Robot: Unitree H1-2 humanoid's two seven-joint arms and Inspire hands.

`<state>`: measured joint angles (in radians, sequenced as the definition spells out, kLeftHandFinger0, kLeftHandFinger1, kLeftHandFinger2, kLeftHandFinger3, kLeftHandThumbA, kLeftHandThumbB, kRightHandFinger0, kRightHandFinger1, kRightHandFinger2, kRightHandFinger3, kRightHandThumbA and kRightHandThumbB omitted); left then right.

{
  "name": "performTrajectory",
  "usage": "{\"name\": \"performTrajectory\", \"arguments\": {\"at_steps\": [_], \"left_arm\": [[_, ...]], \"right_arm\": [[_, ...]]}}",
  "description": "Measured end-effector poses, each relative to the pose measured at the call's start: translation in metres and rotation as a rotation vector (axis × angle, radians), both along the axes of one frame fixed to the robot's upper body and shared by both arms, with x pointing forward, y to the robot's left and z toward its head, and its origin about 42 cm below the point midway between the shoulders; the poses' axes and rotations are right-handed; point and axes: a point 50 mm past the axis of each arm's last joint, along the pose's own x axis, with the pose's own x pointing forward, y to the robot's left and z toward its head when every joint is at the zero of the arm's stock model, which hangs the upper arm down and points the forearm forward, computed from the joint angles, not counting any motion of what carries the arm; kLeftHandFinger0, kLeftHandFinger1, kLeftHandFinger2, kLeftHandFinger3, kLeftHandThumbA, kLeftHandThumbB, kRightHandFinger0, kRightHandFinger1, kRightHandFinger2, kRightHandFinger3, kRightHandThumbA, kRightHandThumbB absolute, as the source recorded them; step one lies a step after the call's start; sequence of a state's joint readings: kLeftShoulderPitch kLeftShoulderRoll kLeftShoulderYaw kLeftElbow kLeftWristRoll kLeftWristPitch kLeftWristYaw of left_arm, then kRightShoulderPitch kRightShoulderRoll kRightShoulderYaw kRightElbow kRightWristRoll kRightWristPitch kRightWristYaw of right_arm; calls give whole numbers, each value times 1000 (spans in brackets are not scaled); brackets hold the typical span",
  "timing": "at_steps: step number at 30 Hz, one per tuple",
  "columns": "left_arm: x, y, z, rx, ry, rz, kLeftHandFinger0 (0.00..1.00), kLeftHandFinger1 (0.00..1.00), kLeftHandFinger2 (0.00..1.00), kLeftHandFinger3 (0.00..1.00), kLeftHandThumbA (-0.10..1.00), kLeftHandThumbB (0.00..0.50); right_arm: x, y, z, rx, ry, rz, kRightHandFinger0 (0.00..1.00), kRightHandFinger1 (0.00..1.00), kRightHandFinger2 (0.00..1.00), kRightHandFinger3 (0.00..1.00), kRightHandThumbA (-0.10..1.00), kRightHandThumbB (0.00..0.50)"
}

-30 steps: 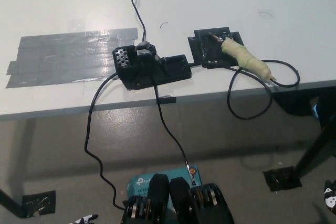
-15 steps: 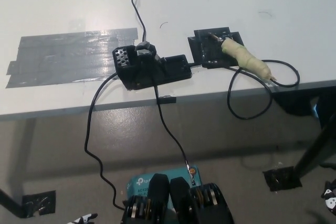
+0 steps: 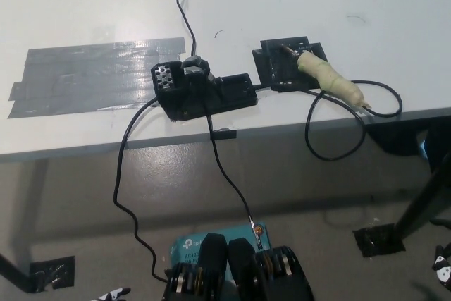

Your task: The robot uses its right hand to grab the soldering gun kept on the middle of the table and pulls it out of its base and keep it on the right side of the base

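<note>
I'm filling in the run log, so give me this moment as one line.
tape-wrapped soldering gun: lying on small black base | black control unit: left of base | white table | robot hands: only slivers at bottom edge, none near gun

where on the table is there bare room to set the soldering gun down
Bare table lies behind and right of the soldering gun on its base. More lies behind the grey tape patch. Crowded: the front edge, with the black station and looping cable.
</note>
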<state>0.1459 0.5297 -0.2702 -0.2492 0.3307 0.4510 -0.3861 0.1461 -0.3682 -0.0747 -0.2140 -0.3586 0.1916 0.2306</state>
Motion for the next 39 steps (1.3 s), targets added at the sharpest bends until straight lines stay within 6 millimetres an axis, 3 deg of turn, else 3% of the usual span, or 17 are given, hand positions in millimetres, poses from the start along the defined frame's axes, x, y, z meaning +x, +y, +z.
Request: {"name": "performTrajectory", "arguments": {"at_steps": [12, 20, 22, 29, 35, 39], "left_arm": [[-2, 0, -1, 1, 5, 1, 747, 835, 965, 1000, 591, 157], [-3, 1, -2, 3, 5, 2, 737, 824, 948, 1000, 584, 144], [-3, 1, -2, 3, 5, 2, 740, 823, 941, 1000, 581, 142], [-3, 1, -2, 4, 5, 1, 753, 836, 967, 1000, 610, 147], [-3, 1, -2, 4, 5, 1, 756, 844, 977, 1000, 598, 145], [-3, 1, -2, 3, 5, 3, 767, 856, 993, 1000, 603, 144]], "right_arm": [[0, 1, -1, -1, 17, 4, 103, 136, 331, 852, 200, 100], [0, 1, -1, 0, 22, 6, 92, 126, 330, 784, 220, 118], [0, 1, -1, 0, 23, 7, 93, 136, 350, 805, 248, 113], [0, 4, -2, -5, 29, 17, 55, 100, 304, 738, 215, 116], [1, 4, -2, -5, 29, 20, 69, 122, 323, 728, 211, 118], [1, 4, -2, -5, 28, 20, 11, 58, 290, 684, 216, 105]]}}
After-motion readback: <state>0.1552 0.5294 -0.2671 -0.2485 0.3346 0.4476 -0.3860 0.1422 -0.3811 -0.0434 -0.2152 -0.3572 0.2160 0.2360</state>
